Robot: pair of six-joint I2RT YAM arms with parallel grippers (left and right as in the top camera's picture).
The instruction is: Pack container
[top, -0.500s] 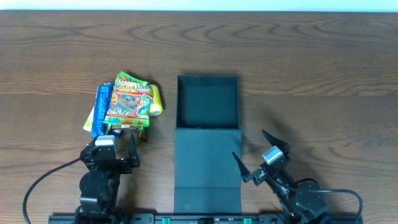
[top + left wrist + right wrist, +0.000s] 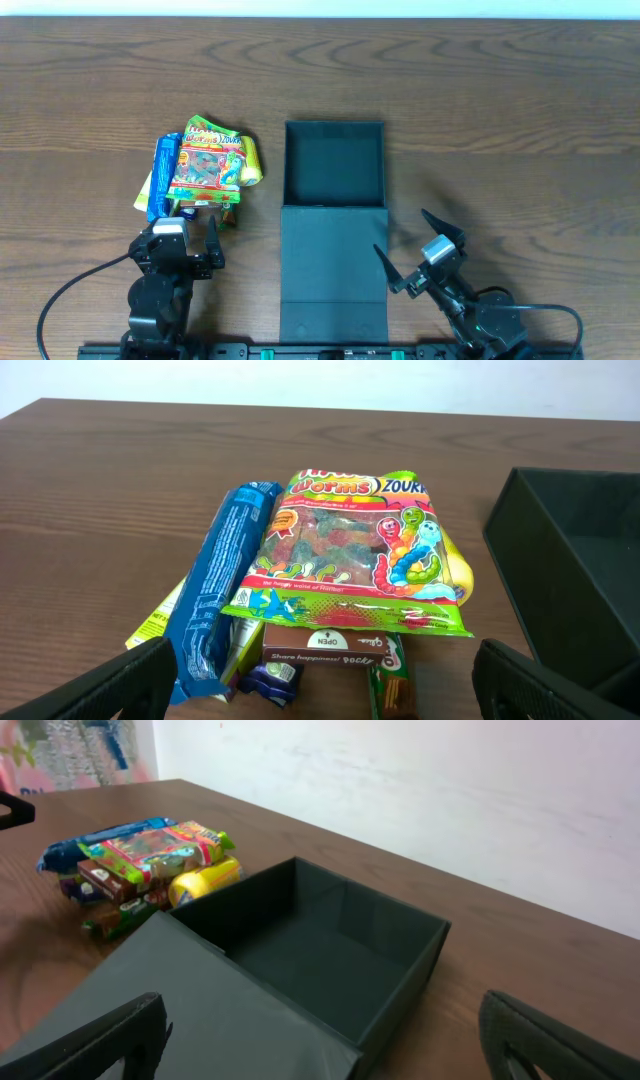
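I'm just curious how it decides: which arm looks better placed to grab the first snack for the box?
Left. The left pincer, open, faces the snack pile close ahead; the right pincer sits beyond the container, away from the snacks.

A dark brown wood-grain table (image 2: 520, 90) fills the overhead view, meeting a plain white wall (image 2: 320, 8) along its 12 o'clock edge.

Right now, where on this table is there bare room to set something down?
The table is bare along its far edge and right of the container. The container is empty too. Crowded: the snack pile left of it.
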